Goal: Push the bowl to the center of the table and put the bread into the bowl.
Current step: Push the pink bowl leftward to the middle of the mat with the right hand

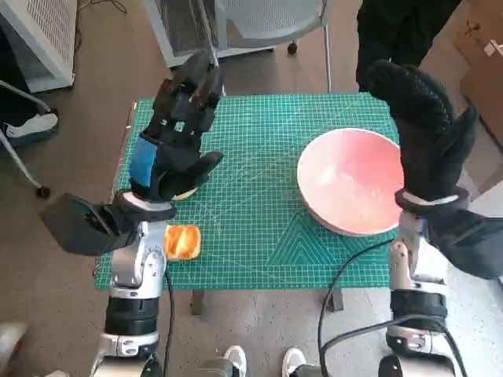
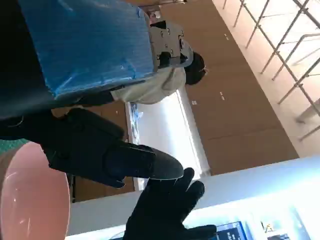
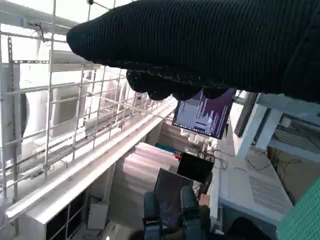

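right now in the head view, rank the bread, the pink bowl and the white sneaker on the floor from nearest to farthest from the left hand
1. bread: on the green mat, just below the left hand, beside its wrist.
2. pink bowl: on the mat's right side, across the table from that hand.
3. white sneaker: on the floor off the table's left edge; comparable to the bowl, so ranks 2 and 3 are too close to call.

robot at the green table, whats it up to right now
The humanoid robot holds both hands raised over the green cutting mat, gripping nothing. Its blue-taped black left hand hovers over the mat's left side, above the orange-topped piece of bread at the near left edge. The black-gloved right hand is up beside the empty pink bowl, which sits right of centre.
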Motion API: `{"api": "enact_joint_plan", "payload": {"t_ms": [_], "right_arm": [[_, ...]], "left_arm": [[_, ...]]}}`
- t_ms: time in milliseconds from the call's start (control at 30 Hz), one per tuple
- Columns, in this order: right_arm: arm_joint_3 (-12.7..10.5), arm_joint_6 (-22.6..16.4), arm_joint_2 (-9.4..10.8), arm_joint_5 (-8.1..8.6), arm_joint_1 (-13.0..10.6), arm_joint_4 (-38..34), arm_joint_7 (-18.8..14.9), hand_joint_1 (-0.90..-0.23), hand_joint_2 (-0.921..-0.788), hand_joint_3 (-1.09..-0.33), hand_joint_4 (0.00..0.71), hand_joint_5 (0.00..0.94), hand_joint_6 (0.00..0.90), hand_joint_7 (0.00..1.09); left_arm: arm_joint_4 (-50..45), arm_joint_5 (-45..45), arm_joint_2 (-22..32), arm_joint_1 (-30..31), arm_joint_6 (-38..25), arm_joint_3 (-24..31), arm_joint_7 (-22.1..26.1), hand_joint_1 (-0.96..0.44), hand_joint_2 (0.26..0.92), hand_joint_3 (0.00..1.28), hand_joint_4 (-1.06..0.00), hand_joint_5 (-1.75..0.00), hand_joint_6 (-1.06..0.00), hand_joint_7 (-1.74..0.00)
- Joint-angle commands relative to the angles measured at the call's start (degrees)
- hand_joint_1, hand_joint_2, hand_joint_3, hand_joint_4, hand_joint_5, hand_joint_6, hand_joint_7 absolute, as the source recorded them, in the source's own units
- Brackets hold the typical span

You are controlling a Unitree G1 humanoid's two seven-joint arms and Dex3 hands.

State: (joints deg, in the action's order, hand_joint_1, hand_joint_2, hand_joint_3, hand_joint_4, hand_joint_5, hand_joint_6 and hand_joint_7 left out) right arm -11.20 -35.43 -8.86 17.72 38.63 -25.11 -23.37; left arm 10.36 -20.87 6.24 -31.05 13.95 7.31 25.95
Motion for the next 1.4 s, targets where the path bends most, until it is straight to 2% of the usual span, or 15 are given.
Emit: {"api": "enact_joint_plan", "payload": {"t_ms": [33, 533, 1033, 1400], "right_arm": [[-0.1, 0.2, -0.7, -0.19, 0.4, -1.7, -0.5, -0.506, -0.921, -0.512, 0.413, 0.011, 0.465, 0.0], [-0.2, -0.1, -1.1, 0.66, 2.3, -3.4, -2.2, -0.503, -0.921, -0.503, 0.419, 0.008, 0.468, 0.0], [-0.4, 1.4, -2.3, 1.29, 4.6, -3.8, -3.2, -0.501, -0.921, -0.482, 0.423, 0.005, 0.482, 0.01], [0.0, 3.5, -2.8, 1.68, 4.3, -0.7, -3.0, -0.503, -0.921, -0.453, 0.423, 0.003, 0.496, 0.01]], "left_arm": [[0.6, 0.4, 0.0, -1.5, 1.3, -0.2, 0.4, -0.48, 0.874, 0.21, 0.0, 0.0, 0.0, -0.41], [1.9, 0.3, 0.3, -3.2, 2.4, 0.1, 1.1, -0.49, 0.874, 0.2, 0.0, 0.0, 0.0, -0.4], [0.7, 0.2, 1.1, -4.5, 2.0, 0.3, 0.9, -0.5, 0.88, 0.2, 0.0, 0.0, 0.0, -0.4], [0.0, 0.4, 1.3, -4.9, 2.1, 0.1, 0.7, -0.5, 0.883, 0.19, 0.0, 0.0, 0.0, -0.4]]}}
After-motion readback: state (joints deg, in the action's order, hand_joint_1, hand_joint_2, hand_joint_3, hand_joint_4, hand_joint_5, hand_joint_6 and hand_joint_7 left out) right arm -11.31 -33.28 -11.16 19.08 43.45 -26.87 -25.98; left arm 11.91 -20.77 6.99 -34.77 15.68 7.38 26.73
